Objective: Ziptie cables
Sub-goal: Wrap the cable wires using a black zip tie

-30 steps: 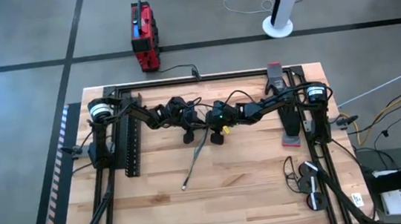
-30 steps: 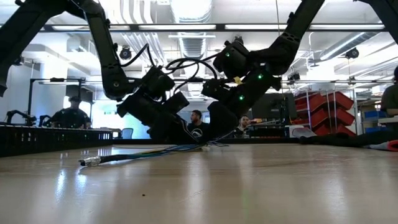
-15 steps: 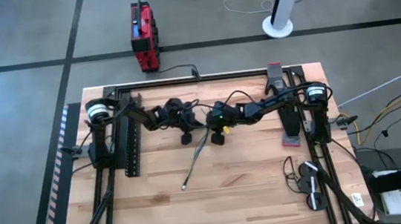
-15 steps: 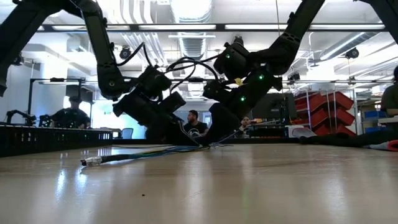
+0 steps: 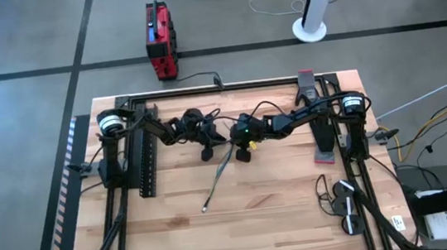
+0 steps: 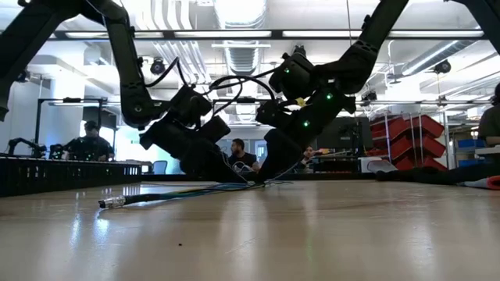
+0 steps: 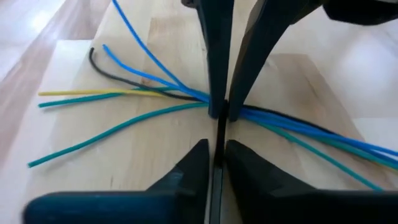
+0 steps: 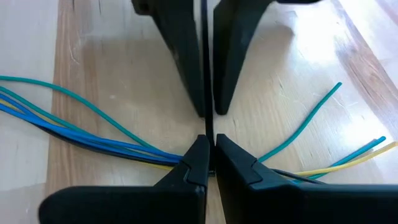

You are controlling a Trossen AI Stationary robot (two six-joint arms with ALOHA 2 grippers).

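Left gripper (image 5: pixel 207 153) shifted slightly left, pinching a zip tie; right gripper (image 5: pixel 243 154) clamped on it too.

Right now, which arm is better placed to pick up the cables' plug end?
Left, narrowly. The cables trail from between both end effectors toward the left arm's side, so the left end effector is nearer than the right end effector.

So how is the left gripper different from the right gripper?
The right gripper shows little green lights on its body; the left gripper shows none. The right gripper carries a small yellow bit; the left gripper shows no yellow. The left gripper reaches in from the left of the table, the right gripper from its right. Both are dark, tilt down to the cables, and have jaws shut on a thin black strip.
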